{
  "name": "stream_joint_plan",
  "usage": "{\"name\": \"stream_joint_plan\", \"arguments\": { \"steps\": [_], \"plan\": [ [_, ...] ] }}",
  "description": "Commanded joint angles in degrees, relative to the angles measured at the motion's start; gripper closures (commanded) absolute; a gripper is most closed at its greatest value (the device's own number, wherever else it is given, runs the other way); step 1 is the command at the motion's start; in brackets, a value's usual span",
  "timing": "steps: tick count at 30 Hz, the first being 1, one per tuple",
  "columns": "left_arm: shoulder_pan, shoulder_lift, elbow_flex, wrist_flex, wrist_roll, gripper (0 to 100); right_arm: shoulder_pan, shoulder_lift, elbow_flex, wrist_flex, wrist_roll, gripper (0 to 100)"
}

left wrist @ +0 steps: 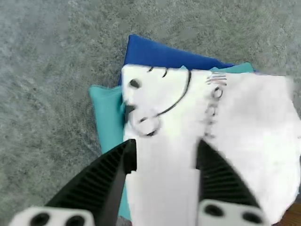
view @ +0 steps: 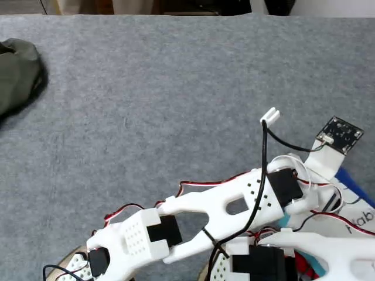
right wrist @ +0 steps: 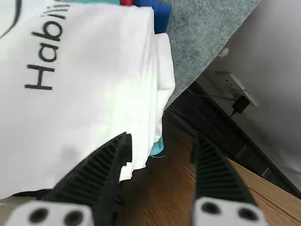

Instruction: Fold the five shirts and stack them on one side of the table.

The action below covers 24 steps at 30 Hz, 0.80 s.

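The grey felt surface (view: 176, 88) spreads wide and bare across the far and middle parts of the high view, so most of the open room lies there. Its far edge runs straight along the top of that view. In the right wrist view a wooden floor (right wrist: 188, 188) lies beyond the surface's edge. A pale wall (right wrist: 273, 56) rises behind it, carrying a socket (right wrist: 233, 84) and a black plug (right wrist: 240, 104).

Two white arms (view: 234, 205) crowd the near right of the high view, one beside the other, and a small camera board (view: 340, 133) sticks out toward the right edge.

The stack (left wrist: 155, 94) of folded shirts sits at the right side of the surface, close to its edge. A white shirt (left wrist: 235, 132) with dark print lies on top, a teal shirt (left wrist: 106, 117) shows below it, and a blue shirt (left wrist: 164, 54) is underneath. A sliver of red shirt (right wrist: 126, 3) peeks out between the layers. A dark olive shirt (view: 17, 73) lies bunched at the far left edge, well apart from the stack.

The left jaws stand wide apart above the white shirt and hold nothing. The right jaws are also spread and empty, with one finger over the white shirt's border and the other over the floor.
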Motion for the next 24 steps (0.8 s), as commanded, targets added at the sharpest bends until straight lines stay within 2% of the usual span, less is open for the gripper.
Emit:
{"name": "stream_joint_plan", "arguments": {
  "steps": [1,6,10,11,14,18,24],
  "plan": [
    [-0.88,-0.92,-3.78,0.35,1.23,75,1.36,-0.22,-0.22,-0.53,0.53,74.7],
    [-4.57,-1.27,-5.1,0.88,1.32,75,0.66,-0.22,-3.82,2.99,0.62,76.3],
    [-9.93,-2.68,-13.01,7.91,1.05,86,-6.29,-0.22,-10.24,10.11,0.62,97.6],
    [-11.6,-3.03,-14.77,10.46,0.09,90,-9.01,-0.22,-12.44,12.48,0.62,99.8],
    [-16.35,-3.12,-20.75,19.78,-7.03,99,-19.47,-0.22,-17.8,19.6,0.26,98.5],
    [-25.93,-2.59,-27.78,33.32,-10.37,98,-36.0,0.22,-18.68,20.31,-3.08,99.2],
    [-49.93,-3.03,-26.9,33.41,-19.34,98,-66.59,0.31,-15.6,19.69,-9.49,99.2]
  ]
}}
